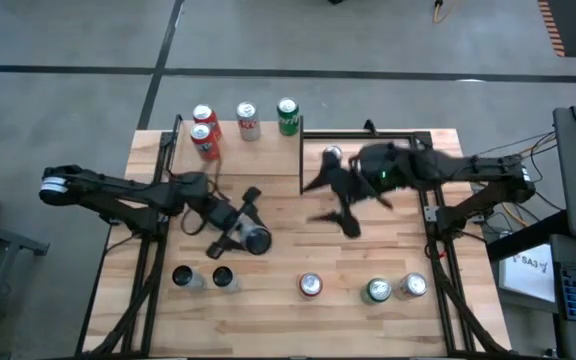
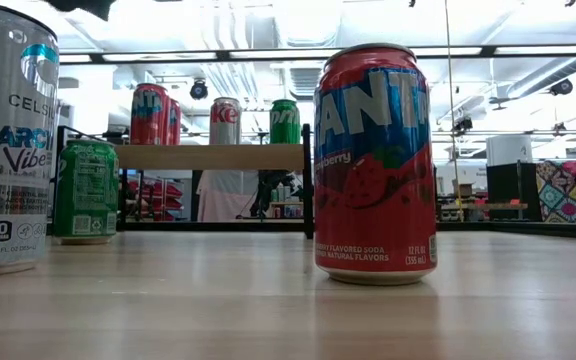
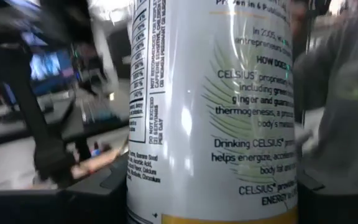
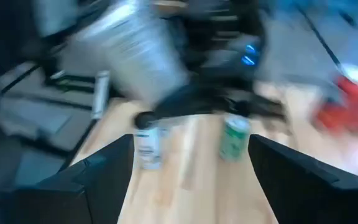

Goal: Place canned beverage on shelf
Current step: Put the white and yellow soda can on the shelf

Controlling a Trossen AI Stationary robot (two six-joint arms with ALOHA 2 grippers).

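**Student:** What lies nearest the lens?

**Instructor:** A tall white Celsius can (image 3: pixel 213 112) with printed text, filling the left wrist view. The left gripper (image 1: pixel 240 228) is clamped on it, one dark finger (image 3: pixel 55 202) on each side. From above, this white Celsius can (image 1: pixel 256 240) is held over the left-middle of the plank-striped wooden tabletop (image 1: pixel 288 250), nearer than the shelf and apart from it.

**Student:** And the shelf?

**Instructor:** The shelf (image 1: pixel 258 160), a small light wood board with thin black metal posts, stands at the far left of the table. It holds four upright cans, three along its far side and a red one in front of the other red one: two red cans (image 1: pixel 204 128), a silver-and-red can (image 1: pixel 248 120) and a green can (image 1: pixel 287 115). The low view shows the same four on the board (image 2: pixel 208 157).

**Student:** The right arm?

**Instructor:** The right gripper (image 4: pixel 191 180) hangs over the far-right-centre of the table, blurred from above, jaws spread wide with nothing between them.

**Student:** Other containers?

**Instructor:** Five upright cans (image 1: pixel 310 285) line the near edge. At table height, a red Fanta strawberry can (image 2: pixel 373 165), a green can (image 2: pixel 86 190) and a silver Celsius can (image 2: pixel 3 140) stand in front. The contents of the cans cannot be seen.
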